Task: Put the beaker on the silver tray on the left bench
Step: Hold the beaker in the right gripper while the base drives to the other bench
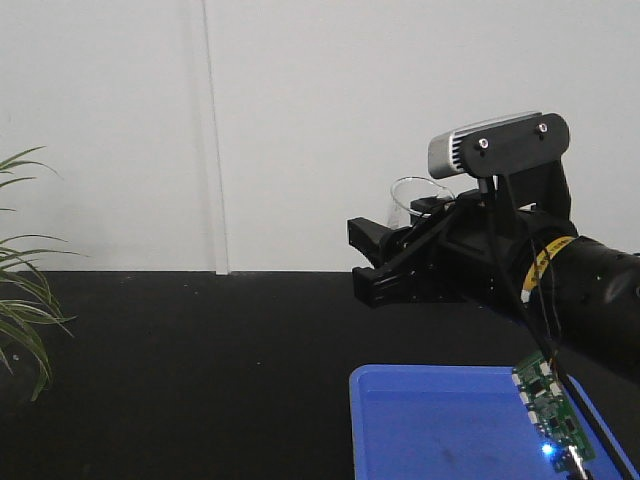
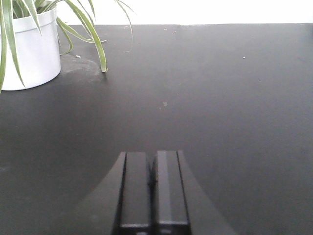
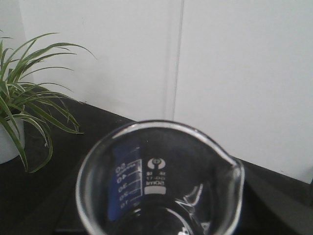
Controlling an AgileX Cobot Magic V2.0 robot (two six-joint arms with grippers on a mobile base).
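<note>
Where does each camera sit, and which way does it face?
Front: before the bench, facing the wall; right arm holds the beaker.
Left wrist: over the shut left gripper, looking across the bench to the pot.
Right wrist: behind the beaker, facing the wall; no arm shows.
Shared: beaker in front and right wrist; plant in all.

The left bench (image 1: 200, 350) is a wide matte black worktop that meets a plain white wall (image 1: 300, 120) along its back edge. A white pot (image 2: 27, 49) stands on it at the left, and its plant (image 1: 20, 300) trails long green leaves over the surface. A blue tray (image 1: 440, 420) shows at the near edge, possibly resting on the bench, though its base is cut off.
</note>
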